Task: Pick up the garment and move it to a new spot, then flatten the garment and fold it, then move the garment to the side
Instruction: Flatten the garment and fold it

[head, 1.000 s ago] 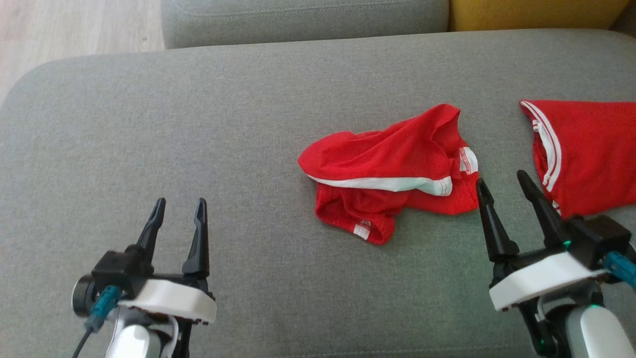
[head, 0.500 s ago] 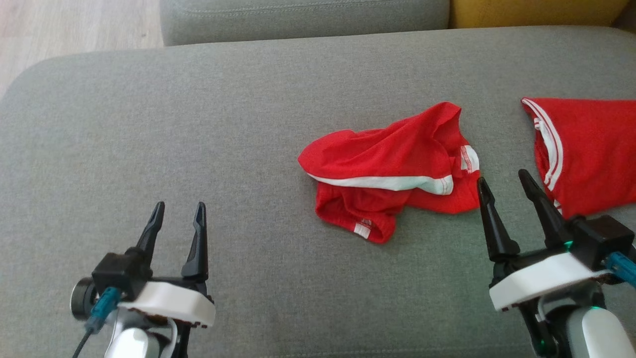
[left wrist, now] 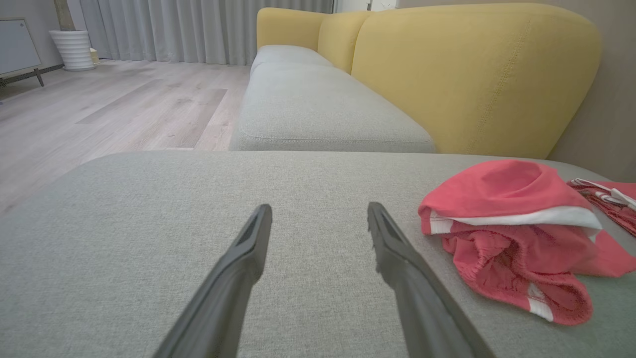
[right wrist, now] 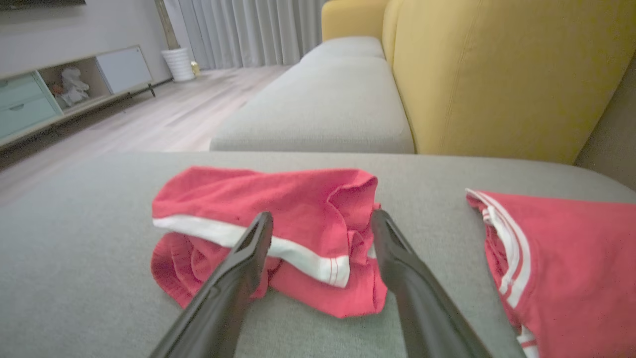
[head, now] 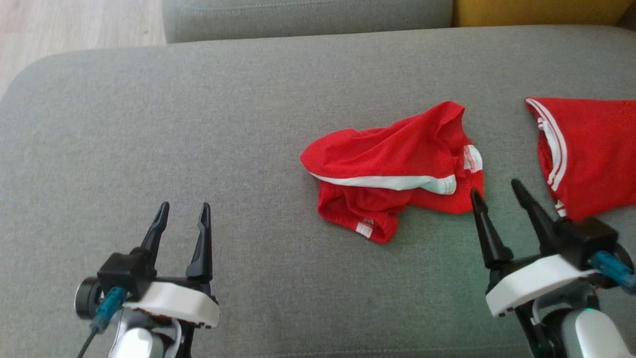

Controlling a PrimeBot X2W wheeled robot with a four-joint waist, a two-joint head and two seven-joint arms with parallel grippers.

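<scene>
Nearest the robot, the left gripper (head: 184, 205) hung over bare grey fabric at the lower left of the head view, its two dark fingers spread apart with nothing between them. At the lower right the right gripper (head: 495, 187) was likewise spread wide and held nothing, and its fingers pointed toward the near right corner of the garment (head: 392, 169). One fingertip was just beside the cloth's edge; contact could not be made out. The garment, red with a white band, lay crumpled in a loose heap on the broad grey cushion (head: 198, 124), right of centre and well apart from the left gripper. Just beyond the right gripper, a second red garment (head: 591, 149) with thin white stripes lay flatter at the cushion's right edge, separated from the crumpled one by a strip of grey. Farther back ran a grey sofa seat (head: 298, 17) with a yellow backrest (head: 536, 12) to its right, and pale wooden floor (head: 74, 25) to its left.
</scene>
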